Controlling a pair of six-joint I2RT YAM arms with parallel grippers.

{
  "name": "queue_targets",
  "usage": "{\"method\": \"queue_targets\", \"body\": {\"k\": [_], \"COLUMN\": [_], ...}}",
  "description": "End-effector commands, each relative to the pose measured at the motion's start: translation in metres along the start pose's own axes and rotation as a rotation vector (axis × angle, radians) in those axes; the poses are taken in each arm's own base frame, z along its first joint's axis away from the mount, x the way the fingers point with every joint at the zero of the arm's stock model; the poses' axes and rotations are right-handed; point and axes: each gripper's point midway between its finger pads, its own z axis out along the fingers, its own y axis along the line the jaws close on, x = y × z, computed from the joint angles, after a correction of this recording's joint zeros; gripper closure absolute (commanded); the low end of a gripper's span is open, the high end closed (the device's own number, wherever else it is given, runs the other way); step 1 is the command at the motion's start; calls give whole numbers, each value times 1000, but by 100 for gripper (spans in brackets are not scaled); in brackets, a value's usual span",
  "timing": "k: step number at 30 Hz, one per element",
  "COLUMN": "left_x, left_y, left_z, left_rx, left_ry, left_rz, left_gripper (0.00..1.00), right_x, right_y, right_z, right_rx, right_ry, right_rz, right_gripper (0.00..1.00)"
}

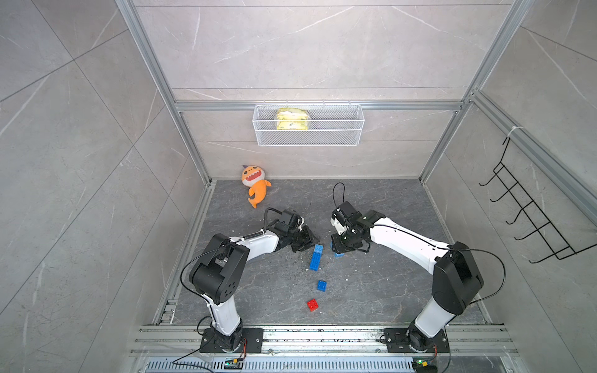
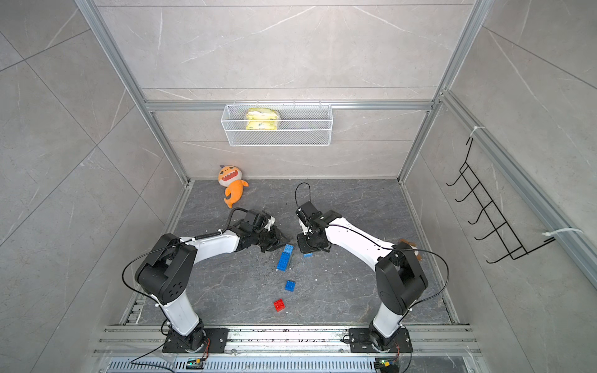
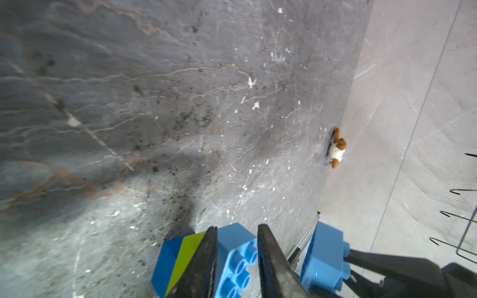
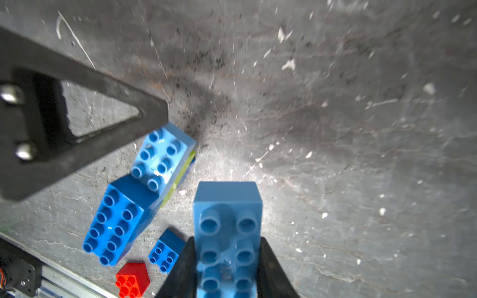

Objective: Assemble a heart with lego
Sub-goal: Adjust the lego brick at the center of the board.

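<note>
A joined lego cluster (image 1: pixel 315 258) (image 2: pixel 284 257) lies mid-floor: dark blue and light blue bricks (image 4: pixel 121 214) over a lime-green layer (image 3: pixel 188 252). My left gripper (image 3: pixel 237 228) (image 1: pixel 307 243) is closing on the cluster's far light blue brick (image 3: pixel 236 258), one finger on each side. Just to the right, my right gripper (image 4: pixel 227 240) (image 1: pixel 339 250) is shut on a separate light blue long brick (image 4: pixel 227 219) (image 3: pixel 325 258), studs facing the camera. A small blue square brick (image 1: pixel 321 286) (image 4: pixel 166 250) and a red square brick (image 1: pixel 312 304) (image 4: pixel 133 282) lie loose nearer the front.
An orange plush fish (image 1: pixel 255 185) lies at the back left of the floor, and a small brown-and-white plush (image 3: pixel 338 148) sits by the right wall. A white wire basket (image 1: pixel 308 135) hangs on the back wall, a black hook rack (image 1: pixel 529 210) on the right wall.
</note>
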Motion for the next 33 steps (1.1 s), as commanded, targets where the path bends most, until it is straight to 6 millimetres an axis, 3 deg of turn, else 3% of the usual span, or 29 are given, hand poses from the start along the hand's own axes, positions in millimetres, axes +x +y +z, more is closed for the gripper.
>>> {"method": "queue_targets", "body": {"k": [1,12,23,28,33], "left_x": [5,17,31,30,-7], "left_y": [-21,-29,-50,-63,-65], "left_z": [7,28,25,9,-31], "left_rx": [68,95,144,157,88], "left_ry": [59,192,337,325,151], "left_rz": [47,75,168,209,196], "left_gripper": [71,73,74,73,73], "right_x": [-5,-6,-3,-12,-34], "right_y": [-8,-26,-39,-47,-34], "right_z": [-5,-10,9,19,24], "right_rx": [24,30,27,27,-31], "right_ry": [6,3,50,60,54], "right_rz": [-18,12,20,17,-41], "right_gripper": [78,78,78,78,78]}}
